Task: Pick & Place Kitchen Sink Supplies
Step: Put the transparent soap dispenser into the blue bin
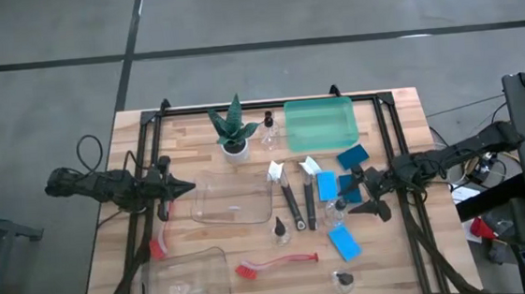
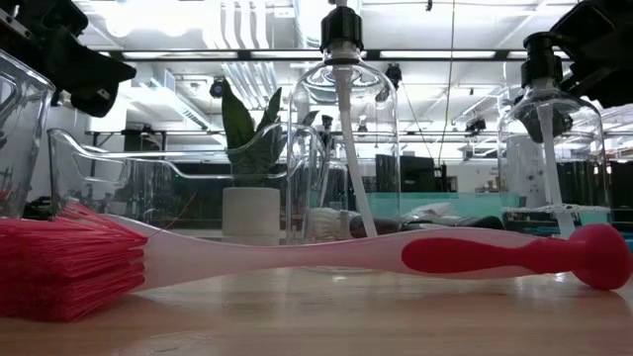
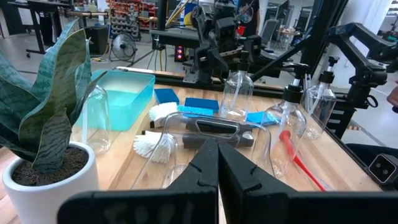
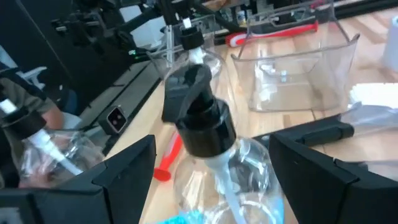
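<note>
At table right: right gripper [image 4: 211, 180] open astride clear pump bottle [image 4: 208, 149].
Handling: light, slick; grasp neck.
Left gripper [image 3: 217, 177]: closed, empty.

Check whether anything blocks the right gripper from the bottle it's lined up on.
Nothing visible does. The right gripper is open with the bottle already between its fingers; in the high view it sits at that bottle among the blue sponges.

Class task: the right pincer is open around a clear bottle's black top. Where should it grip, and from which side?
Grip the bottle at its black pump top, coming from the side, level with the table. It stands upright, its round body is wider than the neck, and the right pincer already straddles that top, fingers open.
</note>
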Robot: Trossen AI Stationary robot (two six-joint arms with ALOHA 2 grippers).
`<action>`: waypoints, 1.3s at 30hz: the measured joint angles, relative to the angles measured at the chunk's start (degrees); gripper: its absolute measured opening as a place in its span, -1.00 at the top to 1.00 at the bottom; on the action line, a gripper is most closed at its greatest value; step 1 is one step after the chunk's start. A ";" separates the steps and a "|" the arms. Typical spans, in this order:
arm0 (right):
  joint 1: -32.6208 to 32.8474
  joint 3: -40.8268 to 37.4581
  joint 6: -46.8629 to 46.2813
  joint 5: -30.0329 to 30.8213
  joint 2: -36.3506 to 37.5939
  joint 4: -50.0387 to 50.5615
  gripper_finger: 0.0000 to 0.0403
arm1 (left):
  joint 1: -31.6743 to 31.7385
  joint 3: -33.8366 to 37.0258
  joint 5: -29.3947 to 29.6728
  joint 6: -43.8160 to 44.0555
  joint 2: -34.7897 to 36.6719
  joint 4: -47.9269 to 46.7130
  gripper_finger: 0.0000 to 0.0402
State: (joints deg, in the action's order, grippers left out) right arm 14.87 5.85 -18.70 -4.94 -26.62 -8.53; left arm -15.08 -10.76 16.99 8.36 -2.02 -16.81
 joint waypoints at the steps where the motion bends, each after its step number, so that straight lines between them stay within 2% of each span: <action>1: 0.30 0.00 0.42 0.49 -0.89 -1.09 -0.52 | 0.01 -0.01 0.00 0.00 0.00 0.01 1.00; 12: 1.54 -0.04 2.61 3.51 -11.50 -11.71 -0.52 | 0.01 -0.02 0.00 0.02 0.00 -0.01 1.00; 19: 1.51 0.02 2.80 3.66 -16.53 -15.99 -0.41 | 0.01 -0.02 0.00 0.00 0.00 -0.01 1.00; 39: 1.44 0.96 2.57 5.32 -16.96 -20.21 0.32 | -0.01 -0.02 0.00 0.00 0.00 -0.01 1.00</action>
State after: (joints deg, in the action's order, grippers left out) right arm 16.31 6.81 -16.13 0.38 -43.57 -28.74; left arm -15.09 -10.79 16.99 8.36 -2.02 -16.82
